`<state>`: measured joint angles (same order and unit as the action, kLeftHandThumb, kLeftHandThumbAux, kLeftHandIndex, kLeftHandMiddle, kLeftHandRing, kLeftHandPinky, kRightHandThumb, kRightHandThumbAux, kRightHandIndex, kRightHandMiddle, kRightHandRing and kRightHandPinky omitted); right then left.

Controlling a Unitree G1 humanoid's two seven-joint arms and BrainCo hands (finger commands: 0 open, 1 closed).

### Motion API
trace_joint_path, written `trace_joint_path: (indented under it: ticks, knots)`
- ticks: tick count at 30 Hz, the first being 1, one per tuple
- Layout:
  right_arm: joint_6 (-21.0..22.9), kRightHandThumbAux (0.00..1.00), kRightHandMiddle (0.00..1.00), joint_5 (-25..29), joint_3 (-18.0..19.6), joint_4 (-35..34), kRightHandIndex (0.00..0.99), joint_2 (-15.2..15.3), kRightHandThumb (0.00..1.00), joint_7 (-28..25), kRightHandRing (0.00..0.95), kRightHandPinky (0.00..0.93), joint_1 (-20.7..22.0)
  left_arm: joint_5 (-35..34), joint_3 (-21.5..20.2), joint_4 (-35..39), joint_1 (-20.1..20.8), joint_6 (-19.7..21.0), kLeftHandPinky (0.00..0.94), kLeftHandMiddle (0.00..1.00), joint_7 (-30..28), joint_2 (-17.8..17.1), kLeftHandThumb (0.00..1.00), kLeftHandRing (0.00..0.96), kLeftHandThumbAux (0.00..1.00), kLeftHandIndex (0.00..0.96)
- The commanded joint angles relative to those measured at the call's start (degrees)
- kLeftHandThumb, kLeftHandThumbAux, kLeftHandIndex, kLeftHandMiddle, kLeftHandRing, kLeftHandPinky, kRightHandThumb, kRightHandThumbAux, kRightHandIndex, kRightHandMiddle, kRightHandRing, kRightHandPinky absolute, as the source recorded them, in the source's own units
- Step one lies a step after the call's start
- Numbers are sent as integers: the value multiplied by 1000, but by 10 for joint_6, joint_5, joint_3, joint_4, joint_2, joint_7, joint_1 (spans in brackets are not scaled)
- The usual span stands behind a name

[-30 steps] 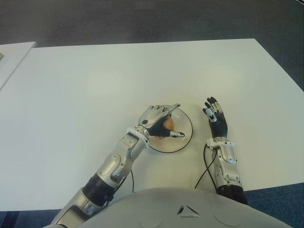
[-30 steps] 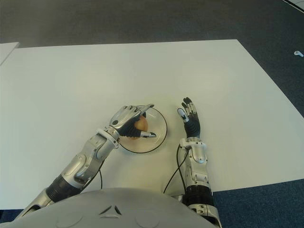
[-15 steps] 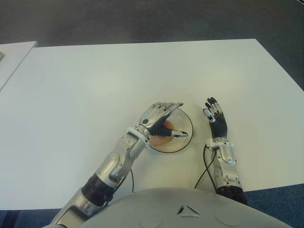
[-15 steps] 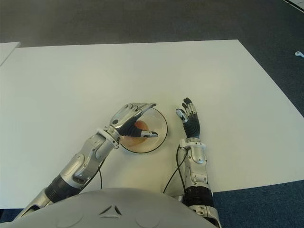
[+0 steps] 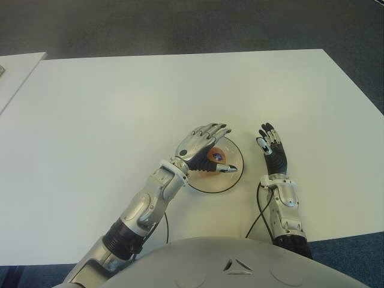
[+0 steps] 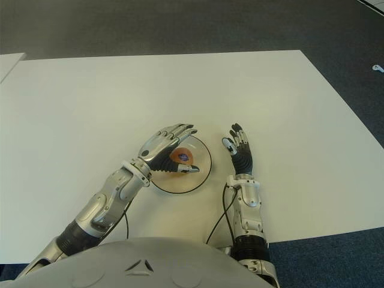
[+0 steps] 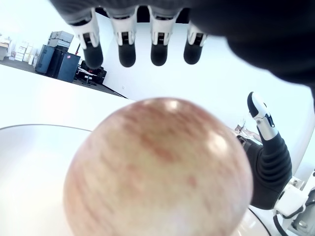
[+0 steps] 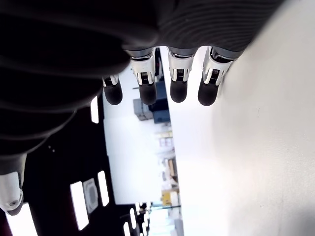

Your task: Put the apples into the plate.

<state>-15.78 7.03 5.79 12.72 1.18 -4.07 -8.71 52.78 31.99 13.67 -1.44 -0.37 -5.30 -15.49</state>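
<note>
A broad white surface (image 5: pixel 120 102) fills most of the eye views, with dark grey carpeted floor (image 5: pixel 180 24) beyond its far edge and along its right side. A second white surface (image 5: pixel 15 69) shows at the far left, apart from the main one. A small white object (image 6: pixel 376 68) lies on the floor at the far right; what it is cannot be told.

Near the front edge, just before the robot's body, sits a round white plate (image 5: pixel 235 174) with a dark rim. The left arm reaches in from the lower left, and the left hand (image 5: pixel 201 147) hovers over the plate's left part, covering some of it. Its fingers (image 7: pixel 127 46) are spread and extended, gripping nothing. The apple (image 5: pixel 214 158), reddish orange with a small sticker on top, sits in the plate under that open hand; the left wrist view shows it close up, with the fingertips clear above it.

The right hand (image 5: pixel 273 150) shows just right of the plate, its fingers (image 8: pixel 178 81) straight and holding nothing. A black cable (image 5: pixel 259 213) loops beside the right forearm.
</note>
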Motion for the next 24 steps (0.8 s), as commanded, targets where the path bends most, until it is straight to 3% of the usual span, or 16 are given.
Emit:
trace_joint_path:
  ticks: [1, 18, 24]
  knots:
    - [41, 511, 2, -3, -2, 22, 5, -3, 78, 3, 0, 0, -22, -5, -6, 3, 0, 1, 0, 0, -13, -3, 71, 0, 239, 0]
    - [37, 511, 6, -10, -5, 22, 4, -2, 77, 6, 0, 0, -20, -12, -11, -2, 2, 2, 0, 0, -6, 2, 88, 0, 238, 0]
    - [43, 511, 5, -7, -3, 22, 7, -5, 80, 8, 0, 0, -20, -22, -33, 7, -2, 15, 0, 0, -7, 4, 94, 0, 248, 0]
